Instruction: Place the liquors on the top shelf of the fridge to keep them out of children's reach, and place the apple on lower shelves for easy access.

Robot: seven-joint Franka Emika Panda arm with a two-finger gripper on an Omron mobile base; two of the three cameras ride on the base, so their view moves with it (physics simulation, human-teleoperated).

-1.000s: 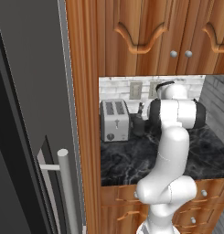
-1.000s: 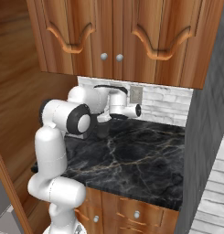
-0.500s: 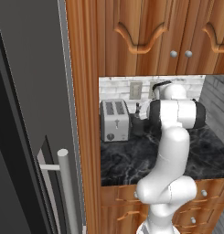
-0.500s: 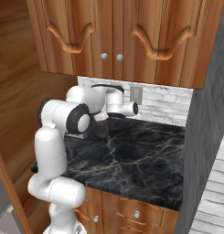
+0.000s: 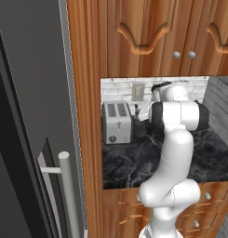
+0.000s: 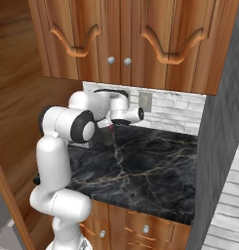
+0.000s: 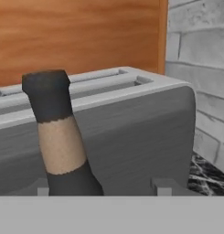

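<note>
Dark glass marks the bottle [image 7: 58, 137], its thin black neck banded in tan, standing on the black marble desk [image 6: 140, 166] just beside the silver toaster [image 5: 116, 122], far back toward the brick wall [image 7: 200, 68]. The hand [image 6: 112, 128] is right beside it, reaching in low at the far left corner, presumably to take this liquor by the neck for the fridge's top shelf. Its jaws have not closed on the bottle and stand apart. At the far left, the fridge [image 5: 27, 116] shows its open dark door and silver handle [image 5: 68, 195].
</note>
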